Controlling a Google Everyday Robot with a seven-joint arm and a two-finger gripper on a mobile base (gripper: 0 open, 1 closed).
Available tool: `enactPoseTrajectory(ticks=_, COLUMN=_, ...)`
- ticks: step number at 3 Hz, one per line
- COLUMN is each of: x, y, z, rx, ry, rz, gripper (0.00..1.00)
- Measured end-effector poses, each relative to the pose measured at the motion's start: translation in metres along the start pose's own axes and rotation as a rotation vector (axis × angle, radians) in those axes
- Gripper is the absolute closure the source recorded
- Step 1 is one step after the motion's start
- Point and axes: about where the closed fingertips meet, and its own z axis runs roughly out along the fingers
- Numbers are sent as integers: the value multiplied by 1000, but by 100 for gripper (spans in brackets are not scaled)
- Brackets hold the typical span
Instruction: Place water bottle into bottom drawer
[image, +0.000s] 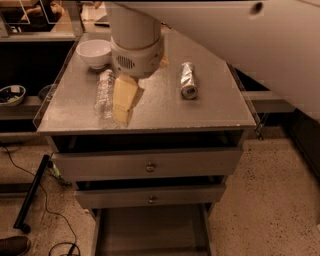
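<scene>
Water bottle (105, 94) found lying on tabletop (210, 110), not lifted. Gripper (124, 107) positioned just right of it; grip state cannot be told. Bottom drawer (150, 232) open; placement outstanding.

My arm (225, 35) is all smooth white shell: a fat rounded link across the top of view, with one small dark hole near its upper edge. Wrist (136, 42) is a white cylinder ending in a wider collar with a patch of tiny vent holes. Gripper (124, 102) below it is pale yellow, blocky, tapering downward. It's well above the table (210, 110), just beside the bottle (104, 95).
</scene>
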Motion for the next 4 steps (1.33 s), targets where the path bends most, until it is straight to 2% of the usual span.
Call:
enactPoseTrajectory(ticks=1, x=-66, y=-1, z=-10, rx=6, ry=-56, rz=-23, gripper=0)
enactPoseTrajectory(ticks=2, x=-66, y=-1, z=-10, rx=6, ry=-56, rz=-23, gripper=0)
enactPoseTrajectory(ticks=3, x=-65, y=-3, z=-8, rx=-1, ry=-110, rz=-43, gripper=0)
enactPoseTrajectory(ticks=4, x=-60, y=-7, z=-3, rx=-25, ry=-198, rz=-78, gripper=0)
